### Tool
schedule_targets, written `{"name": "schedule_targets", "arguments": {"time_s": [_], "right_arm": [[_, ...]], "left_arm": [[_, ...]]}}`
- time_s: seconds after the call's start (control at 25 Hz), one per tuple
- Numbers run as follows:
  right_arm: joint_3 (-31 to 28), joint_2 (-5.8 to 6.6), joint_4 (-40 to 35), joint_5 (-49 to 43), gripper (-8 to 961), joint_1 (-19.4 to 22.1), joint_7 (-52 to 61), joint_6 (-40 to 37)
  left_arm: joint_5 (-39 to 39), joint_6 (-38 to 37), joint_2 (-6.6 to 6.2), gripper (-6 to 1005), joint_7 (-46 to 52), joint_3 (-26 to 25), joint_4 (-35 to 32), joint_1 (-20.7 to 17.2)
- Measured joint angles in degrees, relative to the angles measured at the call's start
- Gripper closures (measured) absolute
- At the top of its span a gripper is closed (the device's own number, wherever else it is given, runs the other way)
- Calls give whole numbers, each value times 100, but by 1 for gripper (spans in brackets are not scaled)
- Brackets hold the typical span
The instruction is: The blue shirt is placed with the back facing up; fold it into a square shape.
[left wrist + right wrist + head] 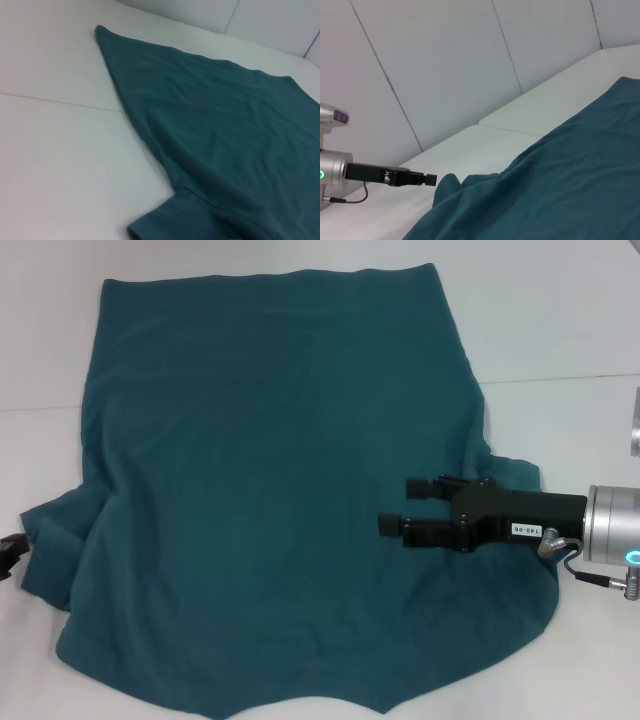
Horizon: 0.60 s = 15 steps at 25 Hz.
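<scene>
The blue shirt (270, 490) lies mostly spread — square not yet made. My right gripper (400, 507) hovers, fingers apart, empty; my left gripper (8, 552) waits at its sleeve — fingers unclear.

Readable markings, one item. A small white label (523, 529) sits on the black body of the right gripper (395, 506), on the upward-facing side, just ahead of the silver wrist. It carries dark printed characters that appear to read "140-06"; the last digits are too small to be sure of. The label lies above the blue shirt (270, 490).

No other text, brand, number or sign can be read. The shirt's cloth shows no legible print in any view. The left gripper (427, 178), seen far off from the right wrist camera, carries no legible marking.
</scene>
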State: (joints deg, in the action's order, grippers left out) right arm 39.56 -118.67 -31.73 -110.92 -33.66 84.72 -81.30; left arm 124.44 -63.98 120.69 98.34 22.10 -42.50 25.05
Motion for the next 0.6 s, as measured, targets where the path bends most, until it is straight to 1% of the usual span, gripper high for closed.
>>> {"name": "schedule_targets", "arguments": {"time_s": [0.4, 0.6], "right_arm": [[-32, -7, 0, 0, 24, 0, -6, 0], [-31, -7, 6, 0, 24, -1, -17, 1]], "left_arm": [[-18, -84, 10, 963, 44, 27, -81, -35], [-50, -119, 16, 946, 52, -1, -97, -20]]}}
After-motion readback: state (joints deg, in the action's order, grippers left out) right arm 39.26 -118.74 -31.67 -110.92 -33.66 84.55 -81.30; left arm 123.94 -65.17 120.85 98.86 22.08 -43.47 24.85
